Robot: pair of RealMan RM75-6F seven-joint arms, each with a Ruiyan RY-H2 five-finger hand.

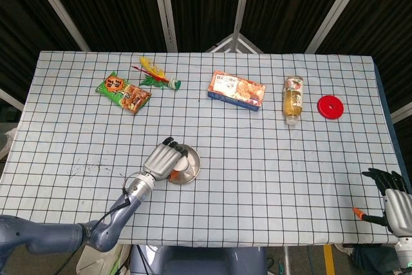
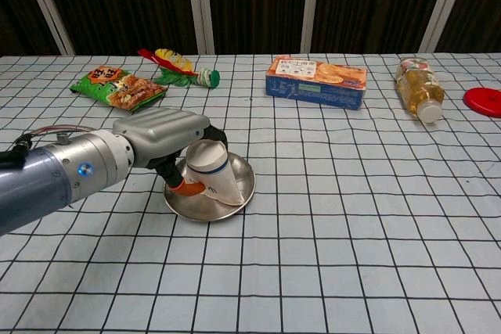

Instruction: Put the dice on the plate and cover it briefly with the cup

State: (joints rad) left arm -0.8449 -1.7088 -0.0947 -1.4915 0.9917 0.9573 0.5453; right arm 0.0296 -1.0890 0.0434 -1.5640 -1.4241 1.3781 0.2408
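Only the chest view shows the cup (image 2: 213, 171) tilted, seemingly mouth-down.

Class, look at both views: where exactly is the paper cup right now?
The cup sits upside down and tilted on the metal plate, near the table's front left, gripped by the left hand.

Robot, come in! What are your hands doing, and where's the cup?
Left hand grips cup, upside down, tilted on plate. Right hand idle at table edge. Dice not visible. Nothing in the way.
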